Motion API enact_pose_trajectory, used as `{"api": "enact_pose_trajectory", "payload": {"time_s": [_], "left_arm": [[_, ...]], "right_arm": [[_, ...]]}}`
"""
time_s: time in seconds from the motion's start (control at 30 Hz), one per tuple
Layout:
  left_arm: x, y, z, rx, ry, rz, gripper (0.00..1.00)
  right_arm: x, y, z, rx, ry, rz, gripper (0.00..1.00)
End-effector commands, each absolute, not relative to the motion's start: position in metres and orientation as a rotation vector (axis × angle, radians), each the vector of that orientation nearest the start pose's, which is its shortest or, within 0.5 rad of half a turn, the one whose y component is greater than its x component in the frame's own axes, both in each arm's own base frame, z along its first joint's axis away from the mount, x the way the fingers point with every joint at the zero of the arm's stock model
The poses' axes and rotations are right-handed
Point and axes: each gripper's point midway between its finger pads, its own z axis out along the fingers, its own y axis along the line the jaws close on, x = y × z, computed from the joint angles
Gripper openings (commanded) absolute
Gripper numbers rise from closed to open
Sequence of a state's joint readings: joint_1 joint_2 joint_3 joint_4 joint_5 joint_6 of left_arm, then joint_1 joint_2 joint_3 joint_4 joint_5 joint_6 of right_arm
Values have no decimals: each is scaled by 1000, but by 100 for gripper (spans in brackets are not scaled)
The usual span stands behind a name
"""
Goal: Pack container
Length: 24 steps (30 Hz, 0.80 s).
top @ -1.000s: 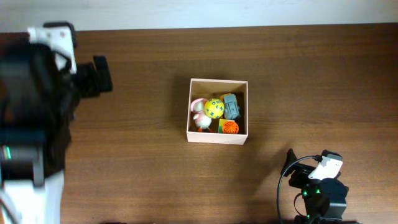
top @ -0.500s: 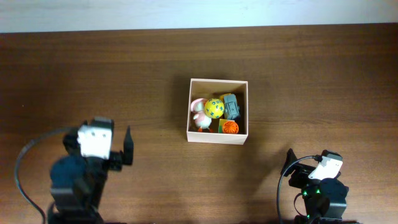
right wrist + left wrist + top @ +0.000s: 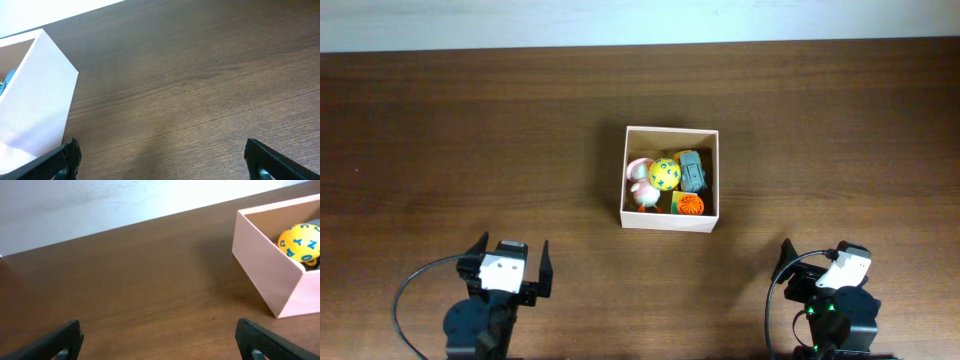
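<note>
The container (image 3: 669,221) is a square open box with white walls and a tan inside, at the table's middle. In it lie a yellow ball with blue letters (image 3: 664,173), a pink and white toy (image 3: 640,183), a grey toy (image 3: 692,171) and an orange toy (image 3: 689,205). The box (image 3: 270,275) and the ball (image 3: 301,241) show at the right of the left wrist view; a box wall (image 3: 35,100) shows at the left of the right wrist view. My left gripper (image 3: 510,262) is open and empty at the front left (image 3: 161,340). My right gripper (image 3: 810,262) is open and empty at the front right (image 3: 165,160).
The brown wooden table (image 3: 470,140) ends at a pale wall along its far edge (image 3: 640,20). A black cable (image 3: 410,300) loops beside the left arm's base.
The left arm has swung from the far left back and down to the front left, near the table's front edge. The right arm and the box have not moved.
</note>
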State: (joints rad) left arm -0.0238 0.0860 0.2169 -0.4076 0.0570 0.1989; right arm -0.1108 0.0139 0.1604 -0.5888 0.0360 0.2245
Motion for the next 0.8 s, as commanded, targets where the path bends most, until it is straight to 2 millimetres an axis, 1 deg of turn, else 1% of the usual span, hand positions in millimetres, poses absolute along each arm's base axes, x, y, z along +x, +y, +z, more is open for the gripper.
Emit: {"api": "enact_pose_trajectory", "payload": {"time_s": [0.0, 0.1, 0.27, 0.77], "left_arm": [[227, -20, 156, 275, 1806, 59, 99], [226, -20, 152, 274, 1795, 60, 99], [228, -20, 134, 277, 1829, 57, 99], [228, -20, 134, 277, 1829, 57, 99]], "right_arm": [[210, -30, 106, 354, 1976, 32, 99], [210, -30, 106, 354, 1976, 32, 99], [210, -30, 106, 354, 1976, 32, 99], [210, -30, 106, 354, 1976, 32, 99]]}}
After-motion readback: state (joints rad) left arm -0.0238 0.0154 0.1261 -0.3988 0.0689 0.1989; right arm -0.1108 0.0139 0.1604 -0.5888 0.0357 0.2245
